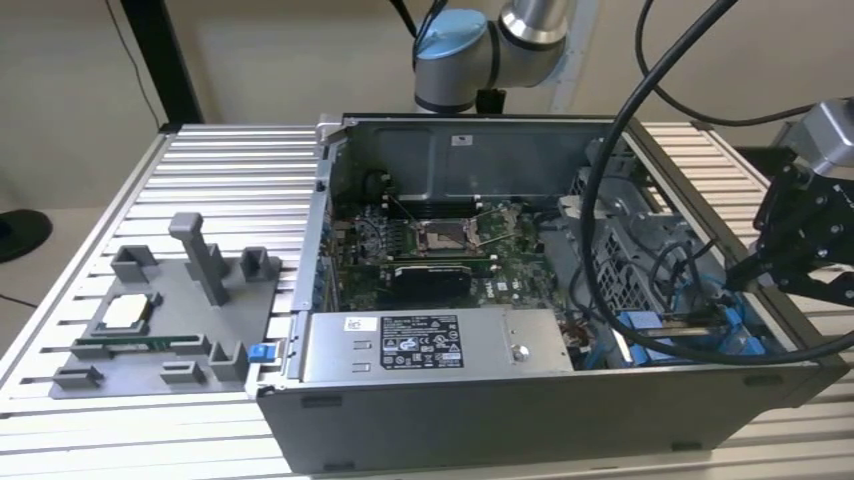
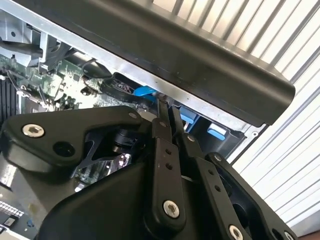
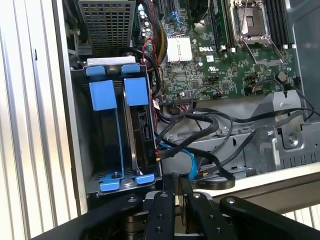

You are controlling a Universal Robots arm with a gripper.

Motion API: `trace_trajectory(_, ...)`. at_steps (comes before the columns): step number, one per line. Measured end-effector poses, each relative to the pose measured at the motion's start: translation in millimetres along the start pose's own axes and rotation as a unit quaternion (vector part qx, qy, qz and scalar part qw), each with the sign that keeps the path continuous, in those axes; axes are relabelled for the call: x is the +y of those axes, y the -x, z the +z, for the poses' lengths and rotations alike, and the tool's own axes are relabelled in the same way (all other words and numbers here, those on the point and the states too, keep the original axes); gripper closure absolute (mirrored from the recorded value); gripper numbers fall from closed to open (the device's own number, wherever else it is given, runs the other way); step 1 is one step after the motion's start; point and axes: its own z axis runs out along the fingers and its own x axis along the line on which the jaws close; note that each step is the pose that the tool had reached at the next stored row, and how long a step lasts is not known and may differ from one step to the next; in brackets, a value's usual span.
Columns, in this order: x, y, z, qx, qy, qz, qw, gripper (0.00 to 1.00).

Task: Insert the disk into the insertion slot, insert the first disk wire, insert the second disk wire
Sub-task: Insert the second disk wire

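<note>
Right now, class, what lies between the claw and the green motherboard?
In the first wrist view, a tangle of black cables and one blue cable, draped over grey metal framing, lies between the claw and the motherboard.

You had the exterior view looking down on the whole open computer case (image 1: 534, 420). Both wrist views sat close, looking past the gripper (image 3: 176, 176) (image 2: 167, 107) toward its insertion slot (image 3: 80, 150) (image 2: 216, 131).
</note>
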Motion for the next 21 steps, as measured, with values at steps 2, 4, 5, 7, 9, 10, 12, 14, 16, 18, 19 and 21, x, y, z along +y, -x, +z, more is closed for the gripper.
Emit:
trace_trajectory(2,0.0,0.0,-0.1,0.0,0.0,0.0,1.0,1.0)
trace_trajectory(4,0.0,0.0,-0.1,0.0,0.0,0.0,1.0,1.0)
trace_trajectory(5,0.0,0.0,0.0,0.0,0.0,0.0,1.0,1.0)
trace_trajectory(7,0.0,0.0,-0.1,-0.0001,0.0,0.0,1.0,1.0)
trace_trajectory(9,0.3,0.3,-1.8,0.0,0.0,0.0,1.0,1.0)
trace_trajectory(10,0.8,0.7,-3.7,-0.0002,0.0,0.0,1.0,1.0)
trace_trajectory(12,2.2,1.5,-7.9,-0.0001,0.0,0.0,1.0,1.0)
trace_trajectory(14,4.2,2.3,-12.0,0.0,0.0,0.0,1.0,1.0)
trace_trajectory(16,6.2,2.6,-14.5,0.0,0.0,0.0,1.0,1.0)
trace_trajectory(18,8.4,3.0,-17.1,-0.0001,0.0,0.0,1.0,1.0)
trace_trajectory(19,9.6,3.2,-18.7,0.0,0.0,0.0,1.0,1.0)
trace_trajectory(21,12.1,3.4,-21.1,-0.0001,0.0,0.0,1.0,1.0)
